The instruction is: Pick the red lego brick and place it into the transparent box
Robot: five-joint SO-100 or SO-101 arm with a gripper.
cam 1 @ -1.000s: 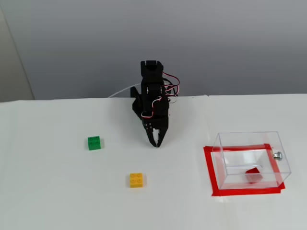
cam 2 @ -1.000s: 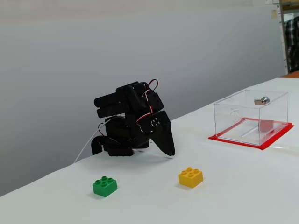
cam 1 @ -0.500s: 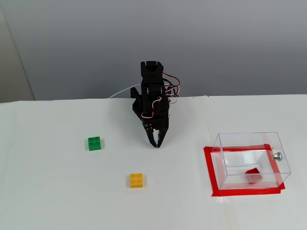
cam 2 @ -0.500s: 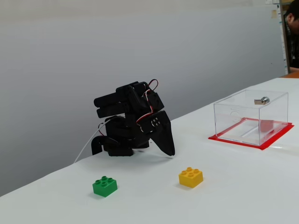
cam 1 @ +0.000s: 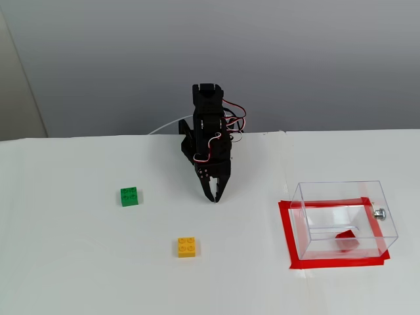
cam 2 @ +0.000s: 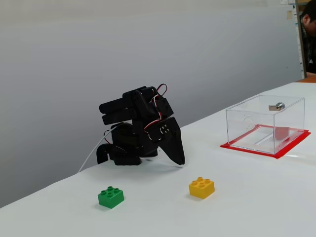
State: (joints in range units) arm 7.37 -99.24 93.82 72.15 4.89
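The red lego brick [cam 1: 346, 240] lies tilted inside the transparent box [cam 1: 344, 218], near the middle of its front wall; through the clear wall of the transparent box [cam 2: 265, 123] the red lego brick [cam 2: 281, 133] shows as a red patch. My black arm is folded down at the back of the table, far left of the box. The gripper [cam 1: 214, 196] points down at the tabletop with its fingers together and nothing between them. From the side, the gripper [cam 2: 180, 161] tip rests just above the table.
A green brick [cam 1: 129, 196] sits left of the arm, and a yellow brick [cam 1: 187, 247] lies in front of it. The box stands on a red tape rectangle [cam 1: 289, 236]. A small metal knob [cam 1: 378, 212] sticks out of the box's right wall.
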